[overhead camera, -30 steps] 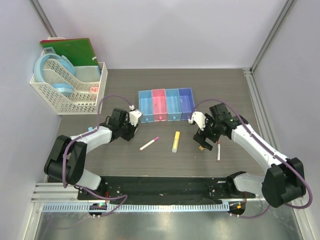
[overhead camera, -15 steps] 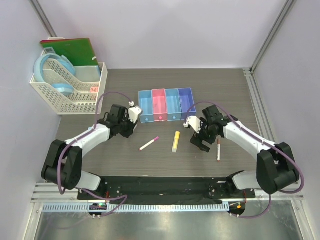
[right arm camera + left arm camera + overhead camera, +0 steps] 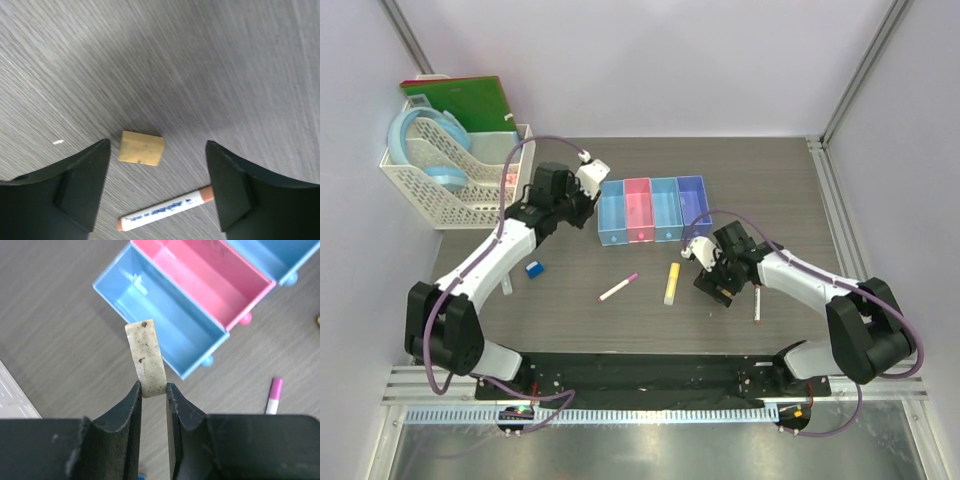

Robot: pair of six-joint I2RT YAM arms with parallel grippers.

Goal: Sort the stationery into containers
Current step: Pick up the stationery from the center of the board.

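The dark wood-grain table (image 3: 770, 170) carries everything. The white lattice basket (image 3: 450, 195) stands well to the left of the row of four joined bins (image 3: 640, 238) and slightly behind it. That row runs left to right: blue, pink, light blue, purple.

The left gripper (image 3: 582, 190) hangs just beside the row's blue end, its jaws clamped on one end of a speckled beige eraser (image 3: 146, 357). The eraser's long axis sticks straight out past the fingertips, toward the blue bin.

The right gripper (image 3: 715, 285) is low over the table in front of the row's purple end. Its jaws are spread wide on either side of a tan eraser (image 3: 141, 147), which lies flat without touching either finger.

The yellow marker (image 3: 672, 283) lies in front of the light blue bin, its long axis pointing almost straight at the row. The pink-tipped pen (image 3: 618, 288) lies slantwise in front of the blue bin, pink end toward the row. The dark-red-ended pen (image 3: 757, 303) lies front-right of the purple bin, partly under the right arm. The small blue cube (image 3: 533, 268) sits front-left of the row
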